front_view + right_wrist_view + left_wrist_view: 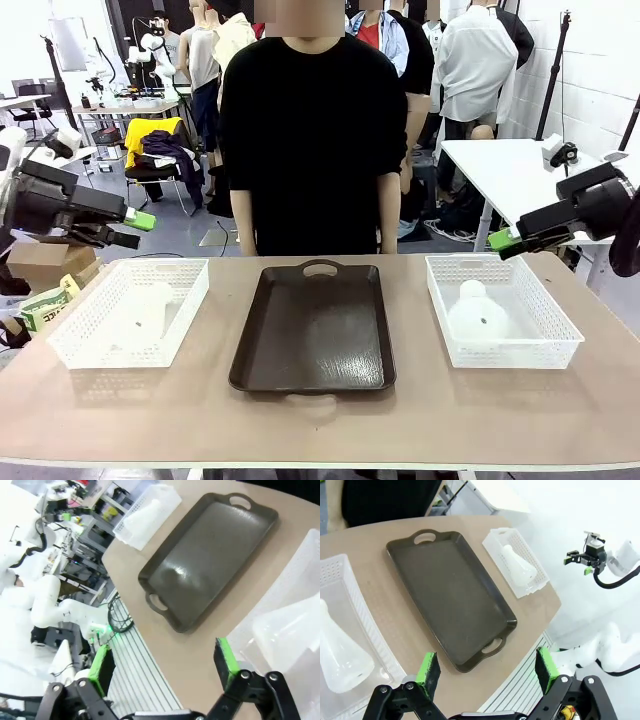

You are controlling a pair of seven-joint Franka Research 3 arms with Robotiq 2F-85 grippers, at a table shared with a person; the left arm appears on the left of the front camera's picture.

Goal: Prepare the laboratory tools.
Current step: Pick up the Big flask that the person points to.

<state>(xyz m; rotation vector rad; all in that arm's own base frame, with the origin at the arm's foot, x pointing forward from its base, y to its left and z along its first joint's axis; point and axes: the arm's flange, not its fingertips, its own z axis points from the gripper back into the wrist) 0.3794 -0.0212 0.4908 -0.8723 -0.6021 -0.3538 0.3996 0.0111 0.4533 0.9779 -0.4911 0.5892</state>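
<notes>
Front view: nothing of the job looks done yet. The left flask (150, 306) lies on its side in the left basket (75, 345), and the right flask (478, 310) lies the same way in the right basket (562, 335). The dark tray (313, 330) between them on the bench (320, 425) is bare. The left jaws and the right jaws hang above the bench's near side, both spread wide and gripping nothing. A person (312, 130) stands at the far edge with the hands hidden behind the bench.

Left wrist view: the left jaws gape fully, empty, above the near bench edge. The left flask (340, 650) sits close below, frosted and partly cut off by the frame. The right flask (520, 570) is plain to see across the tray (450, 595).

Right wrist view: the right jaws are likewise wide open and empty. The right flask (292, 635) is a pale blur against its basket (its outline is hard to trace). The far basket (150, 507) holds the left flask.

Both pick-ups appear still to come.
</notes>
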